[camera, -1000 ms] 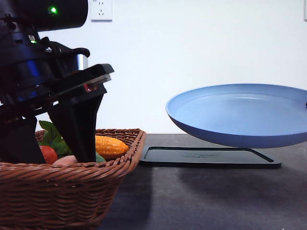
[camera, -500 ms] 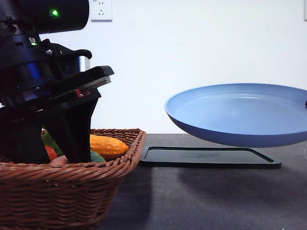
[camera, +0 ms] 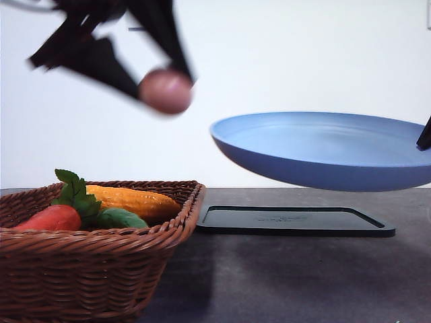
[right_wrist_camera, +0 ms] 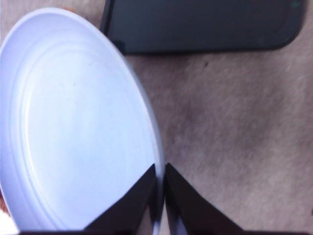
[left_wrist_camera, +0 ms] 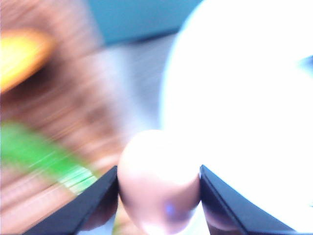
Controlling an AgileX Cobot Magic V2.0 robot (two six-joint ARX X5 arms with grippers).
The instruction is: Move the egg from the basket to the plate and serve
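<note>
Pinkish-tan egg (camera: 166, 91), blue plate (camera: 323, 151), brown woven basket (camera: 87, 269), black tray (camera: 293, 221).

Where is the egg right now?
Front view: the egg is held in the left gripper, above the basket, left of the raised plate.

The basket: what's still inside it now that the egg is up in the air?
Inside the basket lie a yellow corn cob, a red-orange vegetable with green leaves, and something green. The wicker wall hides the bottom, so more could lie there.
</note>
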